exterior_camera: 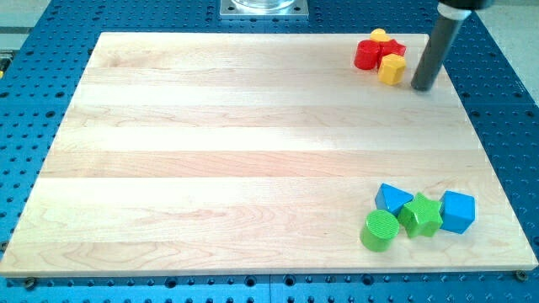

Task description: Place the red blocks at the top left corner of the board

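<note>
Two red blocks sit at the board's top right: a rounded red block [367, 55] and, just right of it, another red block [394, 50] of unclear shape. A yellow block [391, 69] lies against them below and a second yellow block [380, 35] above. My tip [421, 87] is moving across the board just right of the lower yellow block, a small gap away. It touches no block.
At the bottom right lie a blue block [392, 199], a green star [421, 214], a blue cube [457, 211] and a green cylinder [380, 229]. The wooden board [210, 151] lies on a blue perforated table. A metal mount [264, 7] shows at the view's top.
</note>
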### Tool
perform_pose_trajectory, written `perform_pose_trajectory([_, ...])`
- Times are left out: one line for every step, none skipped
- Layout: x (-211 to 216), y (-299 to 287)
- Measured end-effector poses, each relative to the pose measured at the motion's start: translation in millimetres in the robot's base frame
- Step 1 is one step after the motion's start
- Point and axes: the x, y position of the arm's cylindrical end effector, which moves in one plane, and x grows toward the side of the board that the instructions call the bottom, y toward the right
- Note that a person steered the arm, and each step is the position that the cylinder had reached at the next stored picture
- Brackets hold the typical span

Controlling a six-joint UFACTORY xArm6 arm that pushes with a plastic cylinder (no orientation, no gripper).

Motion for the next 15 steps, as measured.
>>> perform_pose_trajectory([-25.5,-21.3])
perform_pose_trajectory([-28.6,-8.3])
perform_pose_trajectory([-53.5,11.7])
perform_pose_trajectory([-67.2,-27.2])
perform_pose_trajectory([-40.7,-74.0])
perform_pose_trajectory([-33.9,-86.4])
perform_pose_trajectory([-9.3,-69.5])
perform_pose_trajectory([-29.3,-100.8])
perform_pose_trajectory([-39.9,-132.6])
perform_pose_trajectory([-50.7,-176.2])
perform_pose_trajectory([-57.3,-184.7])
perform_pose_trajectory([-45.8,-163.5])
perform_pose_trajectory([-39.5,-193.0])
perform_pose_trajectory([-32.8,-253.4])
perform_pose_trajectory([-25.3,-254.0])
